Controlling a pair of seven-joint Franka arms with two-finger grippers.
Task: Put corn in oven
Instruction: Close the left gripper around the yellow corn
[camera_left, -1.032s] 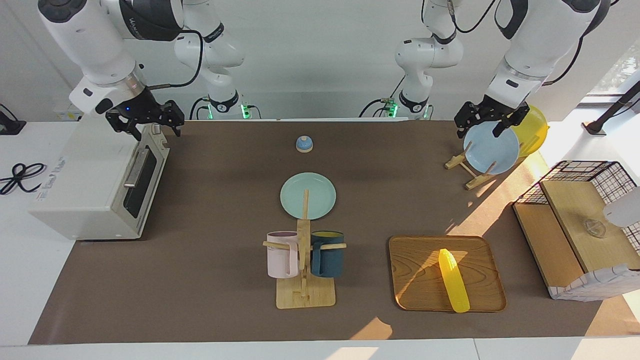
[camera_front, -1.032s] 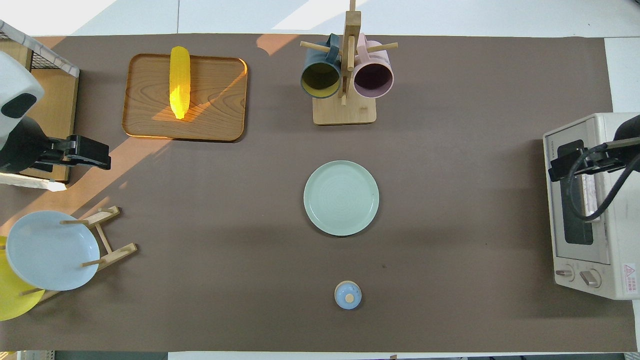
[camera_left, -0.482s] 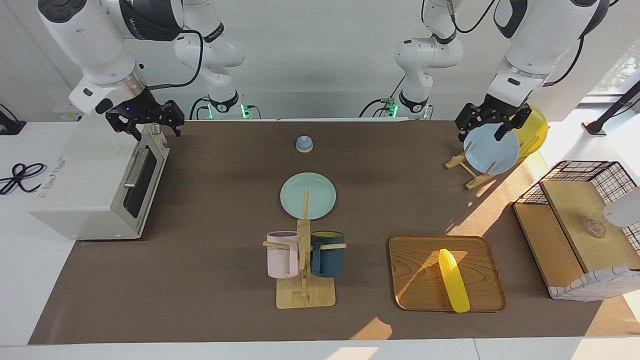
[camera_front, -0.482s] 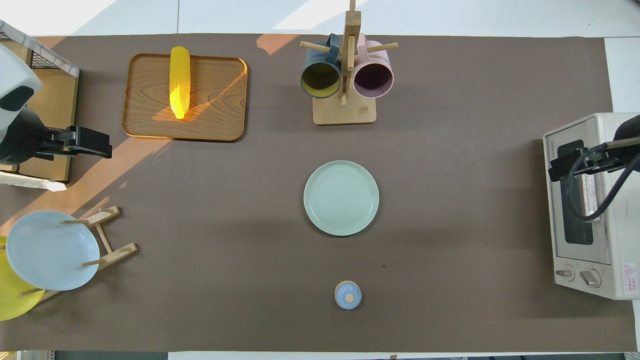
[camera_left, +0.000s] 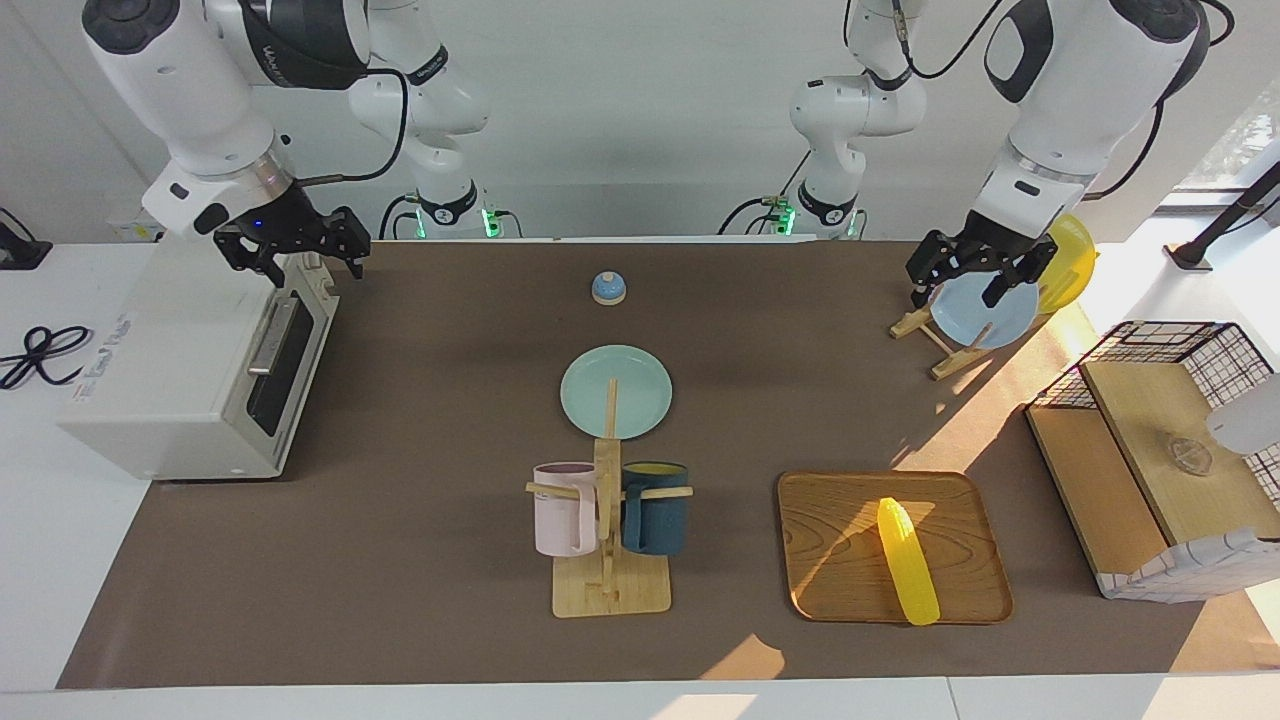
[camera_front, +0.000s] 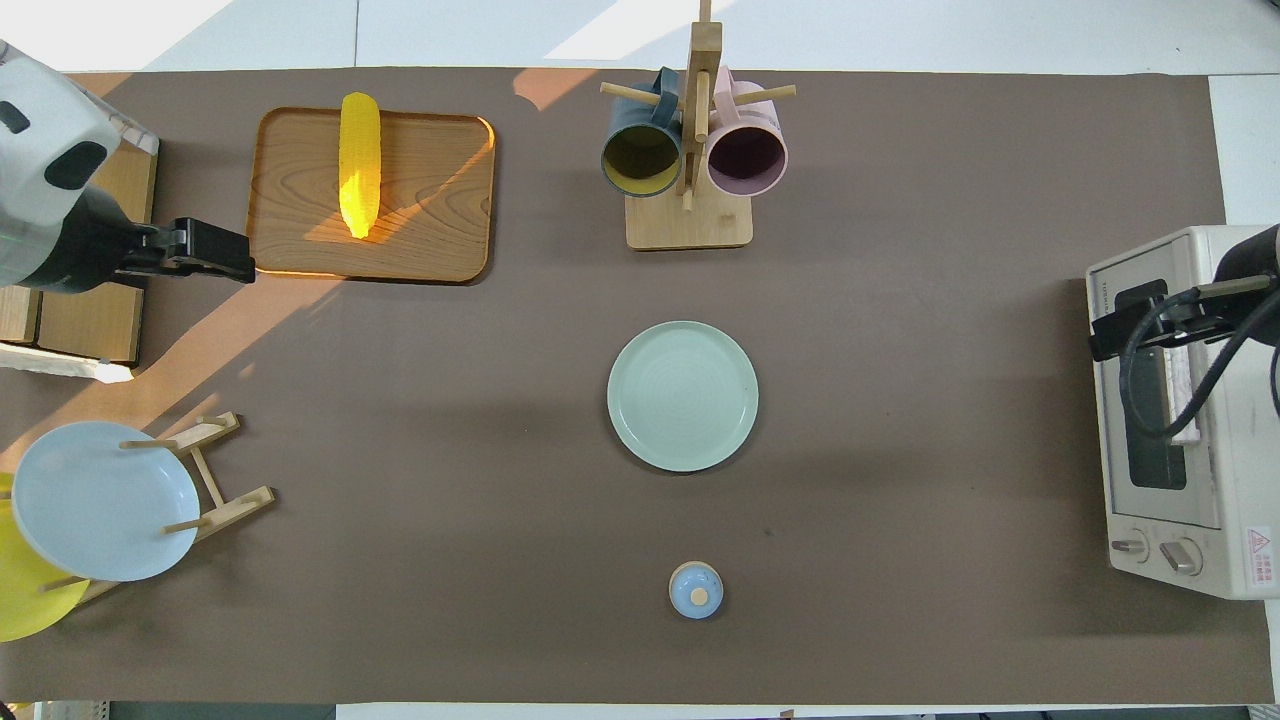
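Observation:
The yellow corn (camera_left: 907, 575) lies on a wooden tray (camera_left: 840, 590) at the left arm's end of the table; it also shows in the overhead view (camera_front: 359, 165). The white oven (camera_left: 170, 380) stands at the right arm's end with its door shut; it also shows in the overhead view (camera_front: 1230, 470). My left gripper (camera_left: 955, 290) is open and empty, raised over the mat between the plate rack and the tray, and it shows in the overhead view (camera_front: 215, 264) too. My right gripper (camera_left: 315, 272) is open and empty, over the oven's top front edge.
A mint plate (camera_left: 615, 391) lies mid-table. A mug rack (camera_left: 608, 530) holds a pink and a dark blue mug. A small blue bell (camera_left: 608, 288) sits near the robots. A plate rack (camera_left: 985, 312) holds a blue and a yellow plate. A wire-and-wood basket (camera_left: 1160, 470) stands beside the tray.
My left gripper has moved away from the plate rack toward the tray's near corner. My right gripper has stayed over the oven, barely shifting.

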